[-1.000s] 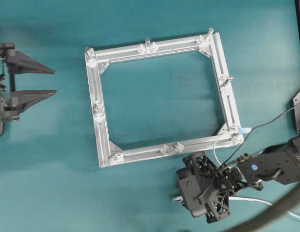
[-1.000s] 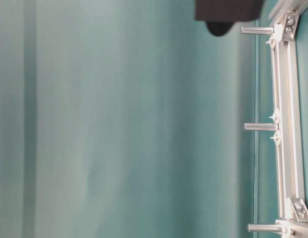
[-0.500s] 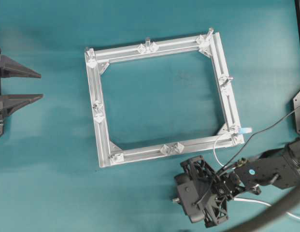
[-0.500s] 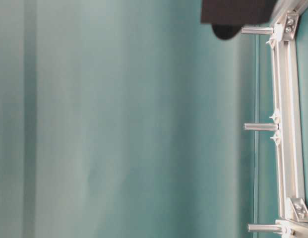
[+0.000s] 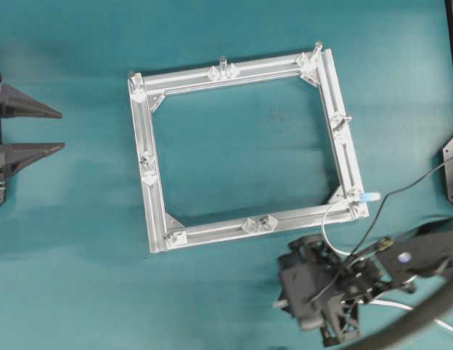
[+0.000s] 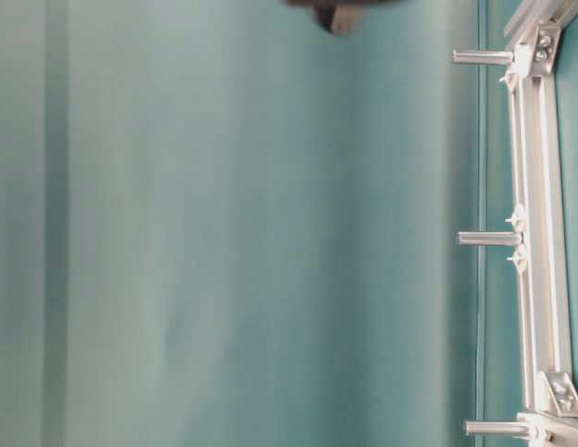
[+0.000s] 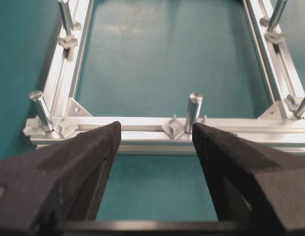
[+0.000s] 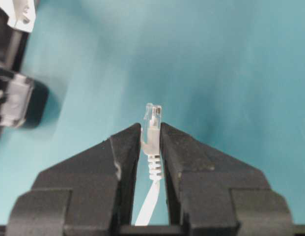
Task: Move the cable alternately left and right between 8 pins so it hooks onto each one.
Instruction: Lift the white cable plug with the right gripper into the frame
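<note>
The square silver frame (image 5: 155,191) lies flat on the teal table, with the pins (image 5: 223,64) standing round it. From its near right corner the white cable (image 5: 324,227) curves down under my right arm. My right gripper (image 5: 284,302) hangs below the frame's near side, raised off the table. The right wrist view shows this gripper (image 8: 151,129) shut on the cable's clear connector end (image 8: 152,118), and the flat cord (image 8: 148,201) trails back between the fingers. At the far left my left gripper (image 5: 60,131) stands open and holds nothing. Its fingers (image 7: 93,147) face a pin (image 7: 194,110) on the frame's left bar.
A thick dark hose (image 5: 416,321) and a thin dark wire (image 5: 401,191) cross the lower right by my right arm. A small blue tab (image 5: 370,196) sticks out at the frame's near right corner. In the table-level view, pins (image 6: 489,238) stand along the frame (image 6: 540,140).
My right gripper has shut on the cable's connector, shifted slightly right and risen from the table. My left gripper drew back to the left and then stayed still.
</note>
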Robot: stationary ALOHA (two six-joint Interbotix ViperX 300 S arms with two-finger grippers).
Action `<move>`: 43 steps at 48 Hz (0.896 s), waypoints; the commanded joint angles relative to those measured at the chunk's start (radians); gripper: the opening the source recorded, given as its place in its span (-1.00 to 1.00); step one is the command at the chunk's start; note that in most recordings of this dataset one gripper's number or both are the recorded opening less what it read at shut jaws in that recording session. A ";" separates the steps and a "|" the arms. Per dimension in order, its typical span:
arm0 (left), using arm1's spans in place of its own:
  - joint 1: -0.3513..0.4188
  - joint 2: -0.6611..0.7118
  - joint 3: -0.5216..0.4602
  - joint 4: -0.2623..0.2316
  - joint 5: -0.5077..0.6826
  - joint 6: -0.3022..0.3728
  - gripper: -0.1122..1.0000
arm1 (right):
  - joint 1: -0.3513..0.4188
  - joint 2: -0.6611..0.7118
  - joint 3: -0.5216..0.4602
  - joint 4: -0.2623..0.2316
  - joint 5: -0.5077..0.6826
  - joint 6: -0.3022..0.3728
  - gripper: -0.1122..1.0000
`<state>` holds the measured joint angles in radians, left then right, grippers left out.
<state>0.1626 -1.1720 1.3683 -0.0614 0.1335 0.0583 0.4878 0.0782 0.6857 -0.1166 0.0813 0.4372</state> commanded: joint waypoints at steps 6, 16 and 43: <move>0.002 -0.008 0.003 0.002 -0.009 -0.002 0.49 | -0.067 -0.143 0.071 -0.002 0.026 0.158 -0.54; -0.002 -0.043 0.012 0.002 0.002 0.000 0.49 | -0.209 -0.218 0.091 -0.003 0.127 0.341 -0.54; -0.098 -0.044 0.021 0.002 -0.009 -0.074 0.49 | -0.414 -0.161 -0.011 -0.040 0.264 0.563 -0.54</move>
<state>0.1012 -1.2226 1.3975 -0.0614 0.1427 0.0077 0.0936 -0.0951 0.7164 -0.1488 0.3329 0.9802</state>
